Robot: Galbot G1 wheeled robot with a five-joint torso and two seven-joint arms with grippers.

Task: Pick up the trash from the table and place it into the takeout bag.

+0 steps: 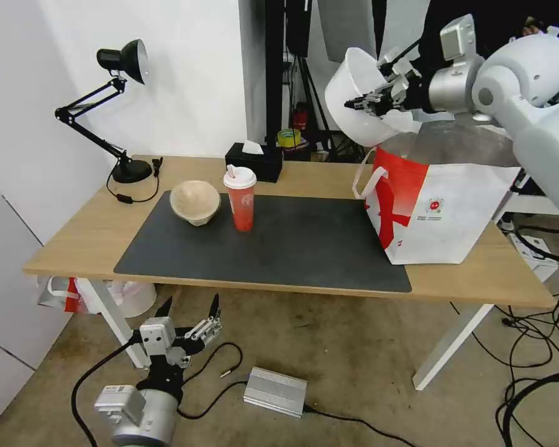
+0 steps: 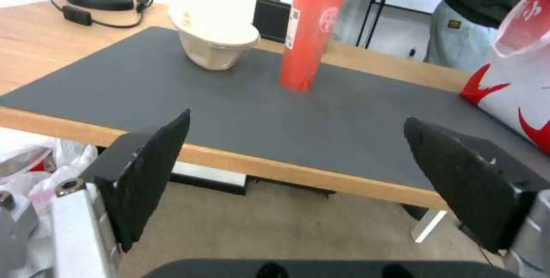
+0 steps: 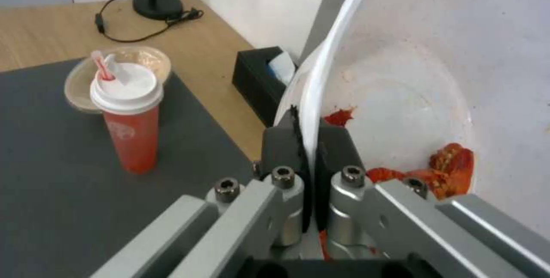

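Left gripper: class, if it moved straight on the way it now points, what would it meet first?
Probably the table: the left gripper, open and low before the front edge, points at it. Depth is unclear; slightly higher, it would cross the mat toward the red cup.

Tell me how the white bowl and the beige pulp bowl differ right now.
The white bowl is held tilted in the air above the takeout bag, its rim clamped by the right pincer; the beige pulp bowl rests on the table's dark mat. The white bowl looks wider and holds red scraps; the pulp bowl is smaller and matte. Both are round and lidless.
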